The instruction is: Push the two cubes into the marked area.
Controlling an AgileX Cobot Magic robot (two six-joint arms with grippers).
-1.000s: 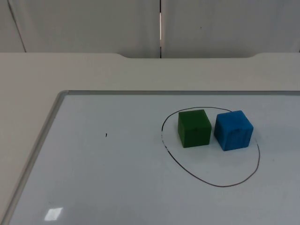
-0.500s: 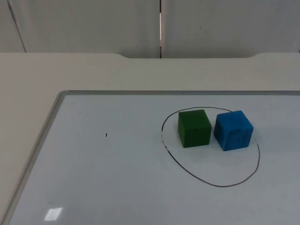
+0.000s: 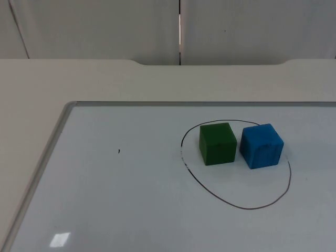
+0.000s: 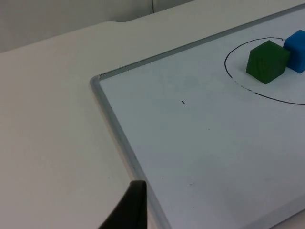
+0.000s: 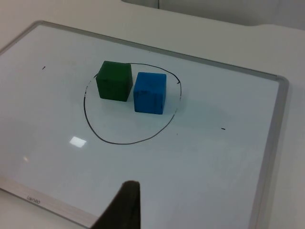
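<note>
Here the whiteboard (image 3: 131,199) lay flat on the table (image 3: 105,79), a hand-drawn oval (image 3: 237,206) at its right. Green cube (image 3: 217,143) and blue cube (image 3: 261,145) sat inside the oval, side by side, green at left. Left gripper (image 4: 128,207) and right gripper (image 5: 123,207) hung back; finger state: cannot tell.

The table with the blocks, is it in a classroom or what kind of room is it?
Probably a lab or test room, not a classroom. A whiteboard lies flat on a plain white table, with a green cube and a blue cube inside a hand-drawn ring, and grey partition walls behind.
</note>
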